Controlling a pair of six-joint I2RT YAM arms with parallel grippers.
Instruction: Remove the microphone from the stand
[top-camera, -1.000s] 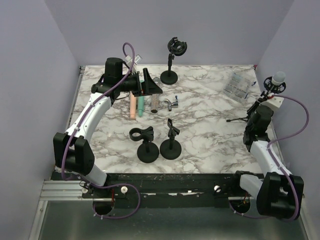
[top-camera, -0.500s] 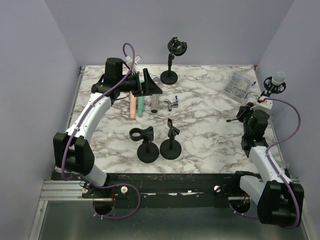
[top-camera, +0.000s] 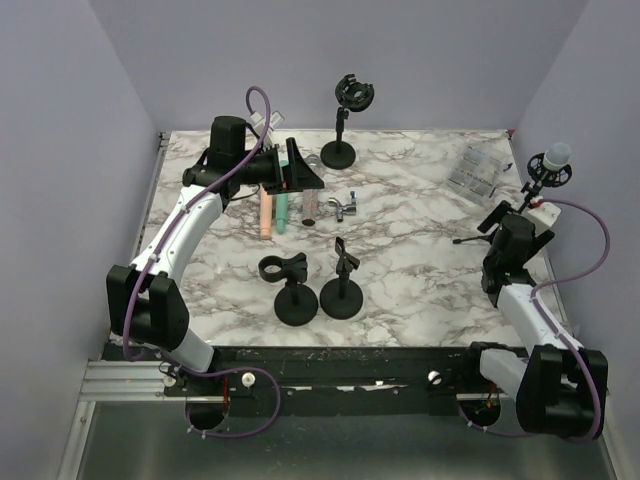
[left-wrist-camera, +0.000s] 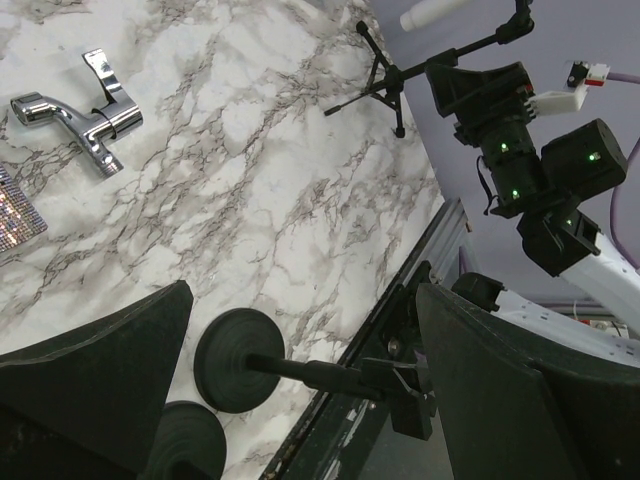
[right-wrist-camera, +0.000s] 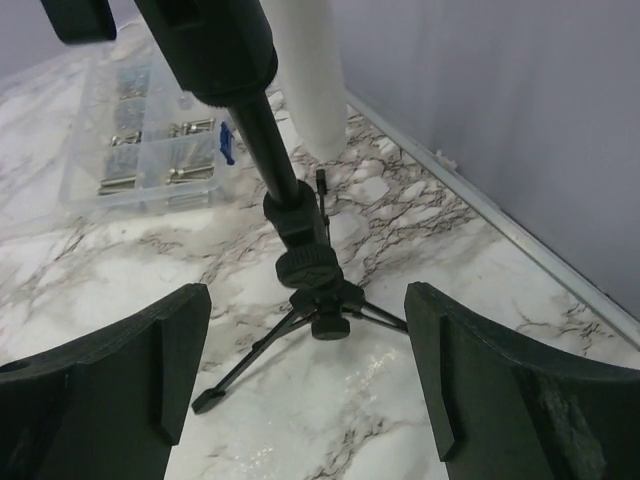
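White microphone (right-wrist-camera: 305, 80) seated upright in tripod stand (right-wrist-camera: 300, 240), far-right edge of table (top-camera: 420, 250). Right gripper (right-wrist-camera: 305, 360) spread wide, low before it, gripping nothing; left gripper (left-wrist-camera: 300, 370) wide too, well apart. Risk of tipping light stand if closed this low.

A clear parts box (top-camera: 478, 172) lies far right; a chrome fitting (top-camera: 345, 206) sits mid-table (near a peach tube (top-camera: 265, 215)).

A robot test lab.
A left arm (top-camera: 185, 225) and a right arm (top-camera: 530, 315) are bolted to a dark metal frame in front of a marble counter (top-camera: 420, 265), with plain purple walls (top-camera: 70, 150) all around.
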